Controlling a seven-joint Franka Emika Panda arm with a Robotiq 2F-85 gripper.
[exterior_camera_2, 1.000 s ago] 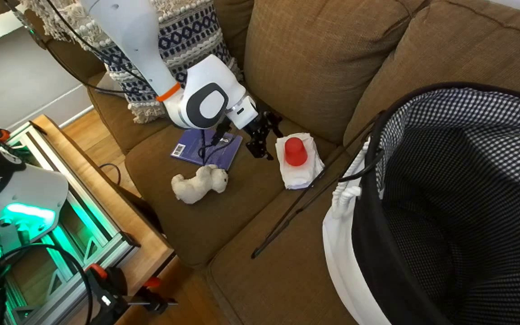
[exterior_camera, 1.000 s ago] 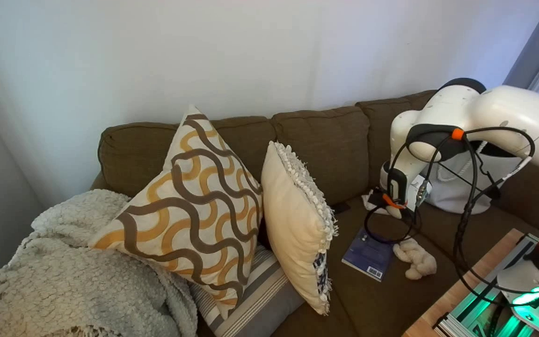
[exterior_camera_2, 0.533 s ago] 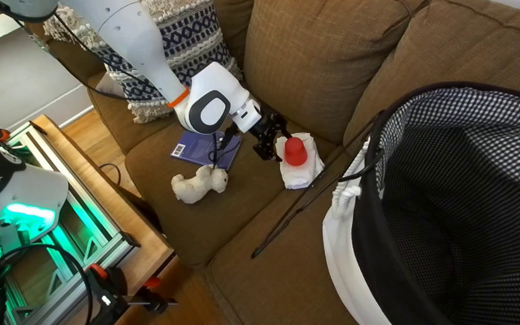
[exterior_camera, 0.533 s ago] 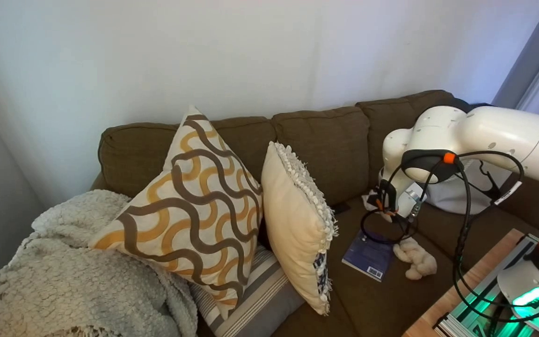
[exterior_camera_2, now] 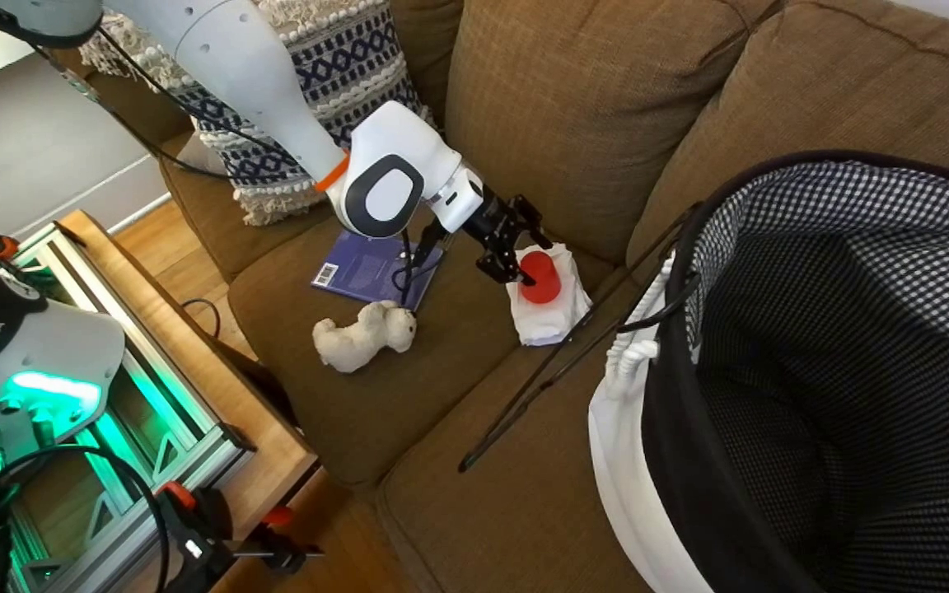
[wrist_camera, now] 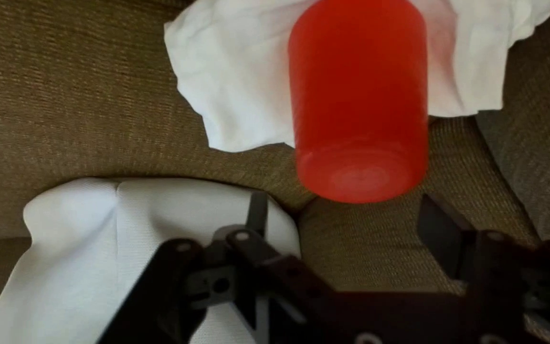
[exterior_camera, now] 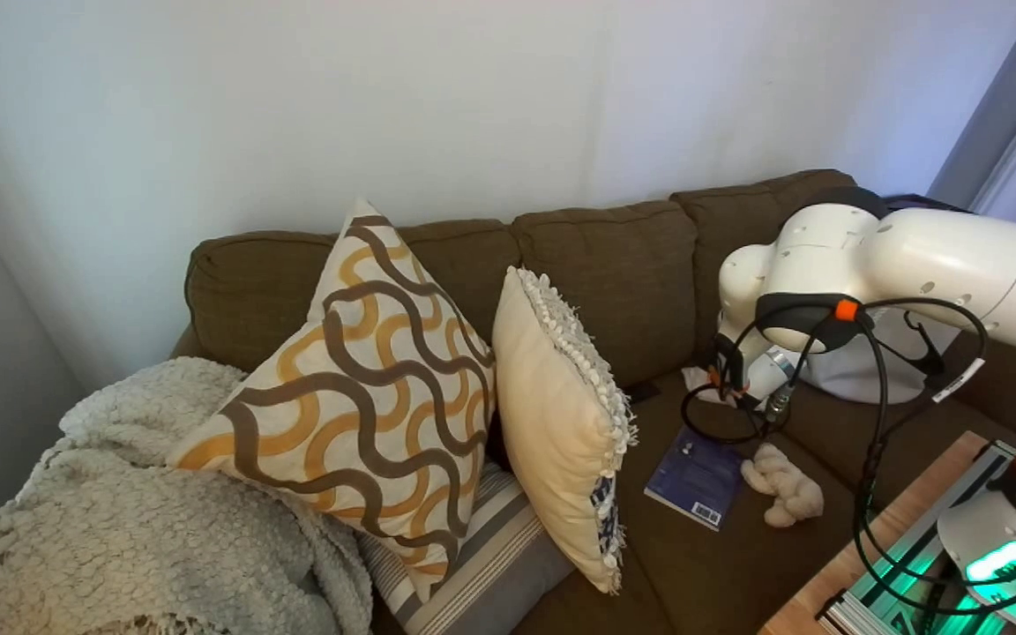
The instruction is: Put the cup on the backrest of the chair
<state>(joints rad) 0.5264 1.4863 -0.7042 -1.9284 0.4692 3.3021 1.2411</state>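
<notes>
At left, the Franka base (exterior_camera_2: 46,354) is mounted on a wooden tabletop (exterior_camera_2: 186,346) set close to the brown sofa (exterior_camera_2: 474,511), presumably so that the whole job can be reached from one spot. A clamp (exterior_camera_2: 203,527) is fitted at the tabletop's corner, likely for steadiness. Past the edge facing the sofa, a cream plush animal (exterior_camera_2: 363,338) and a purple-blue paperback (exterior_camera_2: 355,268) are left lying, apparently with no part in the task. Next, the fingers (wrist_camera: 439,234) are held wide in the wrist view, with nothing gripped; in an exterior view their tips are seen to either side of the small red cup (exterior_camera_2: 547,276), a gap probably needed so that its wall can be straddled before closing. The cup is not yet touched. It is stood upside down on folded white cloth (exterior_camera_2: 553,325), well apart from the tabletop's edge. Behind it, the padded backrest (exterior_camera_2: 590,115), shown in both exterior views, is where the cup is to be set; a soft top may call for slow release. At far right, a gingham-lined basket (exterior_camera_2: 621,461) is stood on the sofa, near enough that a lift up and back seems safer than one sideways.
</notes>
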